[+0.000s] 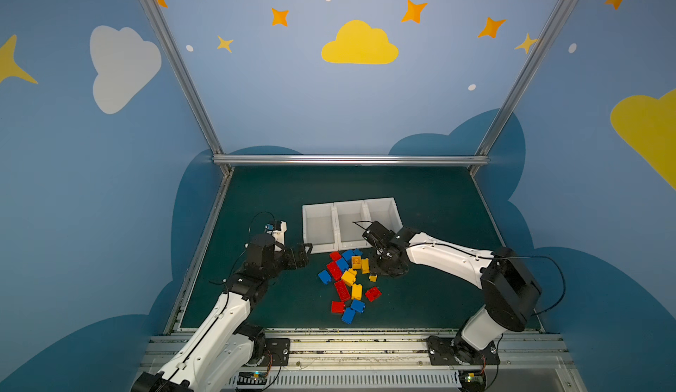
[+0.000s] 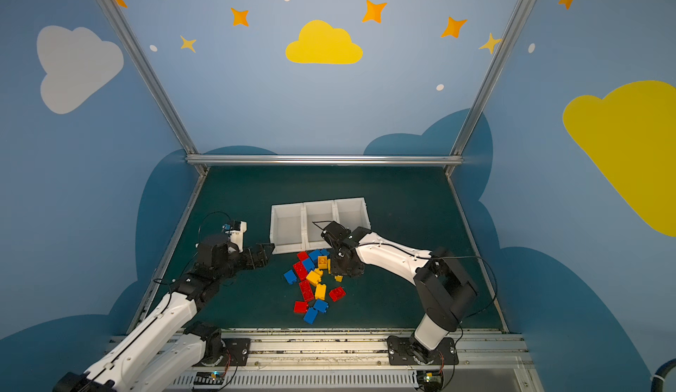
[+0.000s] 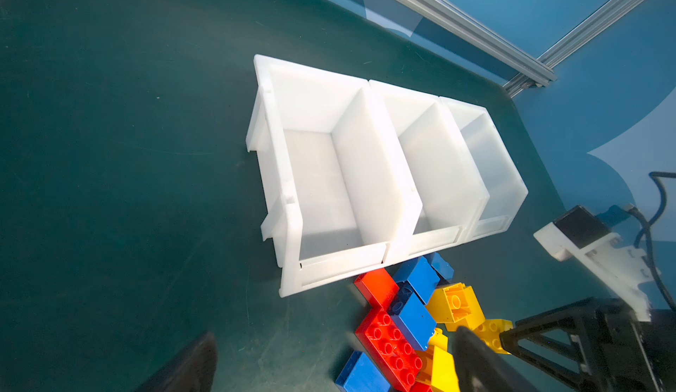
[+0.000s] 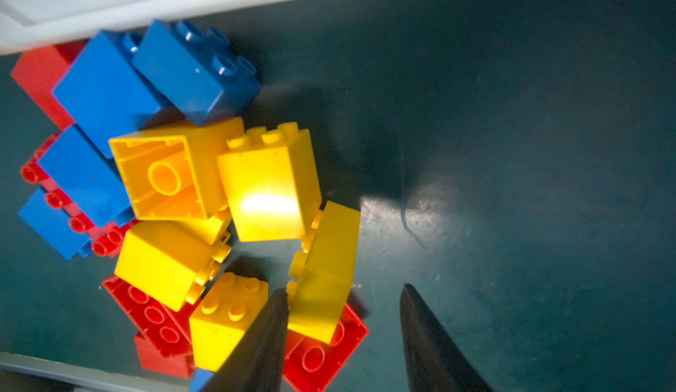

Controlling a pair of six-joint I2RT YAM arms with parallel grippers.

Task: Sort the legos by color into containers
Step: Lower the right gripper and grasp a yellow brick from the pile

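The right gripper (image 4: 344, 287) stands parted around a yellow brick (image 4: 325, 262) — one finger (image 4: 263, 339) just beside it; the lego heap (image 4: 175, 174) sprawls toward its ten o'clock — white bin (image 4: 146, 2) beyond.

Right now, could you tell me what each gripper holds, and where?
Nothing: right gripper straddles a yellow brick without clamping it; left gripper is empty.

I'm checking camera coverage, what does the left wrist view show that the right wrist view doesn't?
Left wrist only: the insides of all three white bins, empty, and the blue wall. Right wrist only: the gap inside the open right gripper, a yellow brick partly in it. Both: the bins' front edge, the brick pile, the green table.
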